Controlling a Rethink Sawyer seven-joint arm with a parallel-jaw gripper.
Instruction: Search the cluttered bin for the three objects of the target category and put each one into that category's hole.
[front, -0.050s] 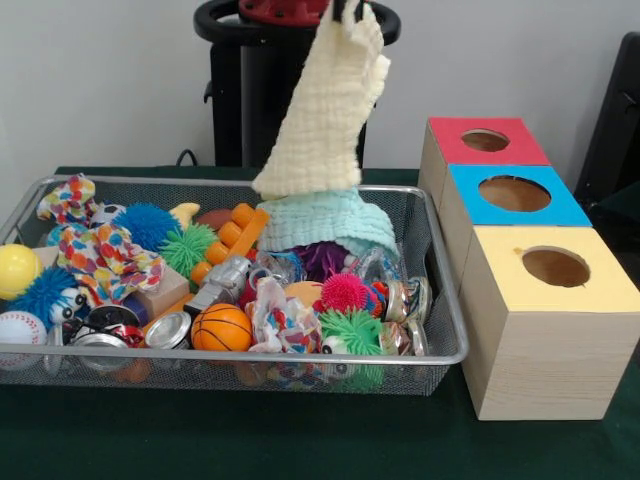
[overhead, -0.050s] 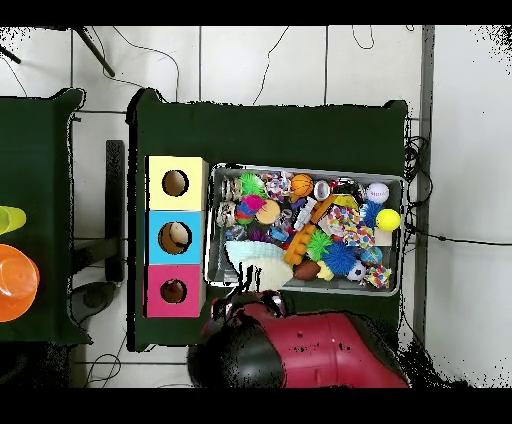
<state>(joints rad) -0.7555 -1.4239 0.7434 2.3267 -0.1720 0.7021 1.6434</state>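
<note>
Item: pale-yellow cloth (front, -0.050s: 325, 105), being lifted by jaws clamped on its top, hanging over mesh bin (front, -0.050s: 440, 290). Not yet delivered to a box hole (front, -0.050s: 513, 192); holes' contents can't be told.

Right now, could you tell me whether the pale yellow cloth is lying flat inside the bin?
No, the pale yellow cloth hangs lifted above the mesh bin, its lower end just over the teal cloth.
</note>
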